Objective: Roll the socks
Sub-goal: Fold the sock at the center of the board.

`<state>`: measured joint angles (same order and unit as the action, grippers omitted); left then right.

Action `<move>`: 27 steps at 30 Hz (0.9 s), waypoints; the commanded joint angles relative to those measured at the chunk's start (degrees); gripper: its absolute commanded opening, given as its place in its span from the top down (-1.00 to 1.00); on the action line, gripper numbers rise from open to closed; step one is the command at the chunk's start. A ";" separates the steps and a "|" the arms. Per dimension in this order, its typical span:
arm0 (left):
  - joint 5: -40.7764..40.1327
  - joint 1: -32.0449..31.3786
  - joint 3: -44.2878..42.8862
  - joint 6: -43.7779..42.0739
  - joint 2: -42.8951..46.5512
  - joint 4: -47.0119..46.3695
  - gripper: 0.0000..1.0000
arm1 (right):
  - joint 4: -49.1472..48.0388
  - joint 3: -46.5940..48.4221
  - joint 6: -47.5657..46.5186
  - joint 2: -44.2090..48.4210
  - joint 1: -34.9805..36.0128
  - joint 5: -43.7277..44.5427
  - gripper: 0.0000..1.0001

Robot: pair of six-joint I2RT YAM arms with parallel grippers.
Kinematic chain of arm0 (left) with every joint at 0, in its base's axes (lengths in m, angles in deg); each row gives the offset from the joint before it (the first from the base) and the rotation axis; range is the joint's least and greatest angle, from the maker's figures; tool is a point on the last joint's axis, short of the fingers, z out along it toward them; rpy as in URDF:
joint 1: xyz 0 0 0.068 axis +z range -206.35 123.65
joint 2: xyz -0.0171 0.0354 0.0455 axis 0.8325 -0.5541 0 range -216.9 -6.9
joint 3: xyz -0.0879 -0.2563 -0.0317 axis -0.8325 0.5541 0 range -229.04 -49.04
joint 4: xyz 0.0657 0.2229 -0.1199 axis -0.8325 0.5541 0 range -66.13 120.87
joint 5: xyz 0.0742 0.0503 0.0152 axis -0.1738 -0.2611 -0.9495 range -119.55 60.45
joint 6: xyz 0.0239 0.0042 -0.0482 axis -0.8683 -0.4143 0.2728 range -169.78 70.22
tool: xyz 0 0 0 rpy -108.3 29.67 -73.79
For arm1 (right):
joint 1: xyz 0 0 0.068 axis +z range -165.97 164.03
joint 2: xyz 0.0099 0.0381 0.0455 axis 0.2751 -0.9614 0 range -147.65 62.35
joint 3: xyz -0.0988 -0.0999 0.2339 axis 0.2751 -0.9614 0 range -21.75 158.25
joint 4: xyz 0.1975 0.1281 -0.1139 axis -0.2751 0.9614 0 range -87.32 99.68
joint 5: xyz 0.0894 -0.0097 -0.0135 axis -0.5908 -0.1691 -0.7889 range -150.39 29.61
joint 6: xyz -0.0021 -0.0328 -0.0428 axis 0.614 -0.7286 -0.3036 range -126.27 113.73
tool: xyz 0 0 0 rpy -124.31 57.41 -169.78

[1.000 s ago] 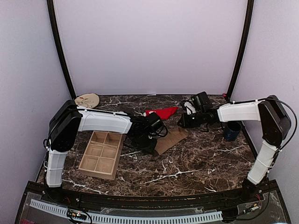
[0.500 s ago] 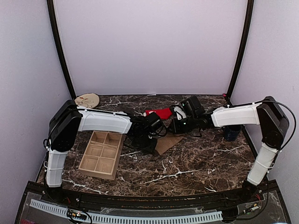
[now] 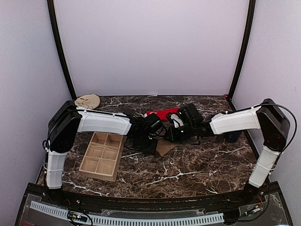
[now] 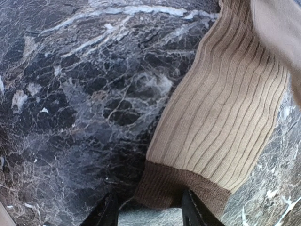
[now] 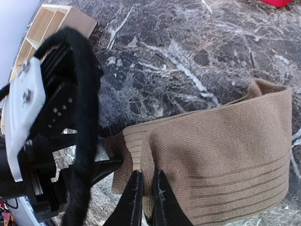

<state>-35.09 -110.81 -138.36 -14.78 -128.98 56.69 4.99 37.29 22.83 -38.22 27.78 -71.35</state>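
Fingers of the left gripper (image 4: 149,211) stand spread, straddling the darker cuff of the tan sock (image 4: 221,122), which lies on the marble table (image 4: 70,94) between the two arms. The right gripper (image 5: 146,186) has its fingers pressed nearly together, pinching a raised fold of that sock near the cuff. The red sock (image 3: 159,113) lies farther back on the table.

Open tabletop (image 3: 197,167) in front; wooden tray (image 3: 102,155) left, possibly a cup (image 3: 233,137) right.
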 commanded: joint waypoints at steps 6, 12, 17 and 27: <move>4.54 1.93 7.80 5.83 4.53 -3.42 0.02 | -4.82 -1.74 3.37 1.37 3.24 -0.62 0.84; 5.81 2.03 11.29 7.28 6.41 -5.77 0.03 | -6.36 -1.83 5.26 0.79 5.25 -0.57 0.83; 6.40 2.07 13.60 8.02 7.94 -7.52 0.04 | -6.94 -1.48 6.23 -0.07 6.89 -0.05 0.84; 7.17 2.07 15.91 8.06 9.27 -9.30 0.06 | -8.74 -1.69 7.48 -3.28 8.89 1.81 0.84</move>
<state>-29.37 -108.89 -124.74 -7.31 -121.04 44.90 -1.24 36.09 29.65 -39.64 35.80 -70.96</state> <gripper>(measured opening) 0.471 0.082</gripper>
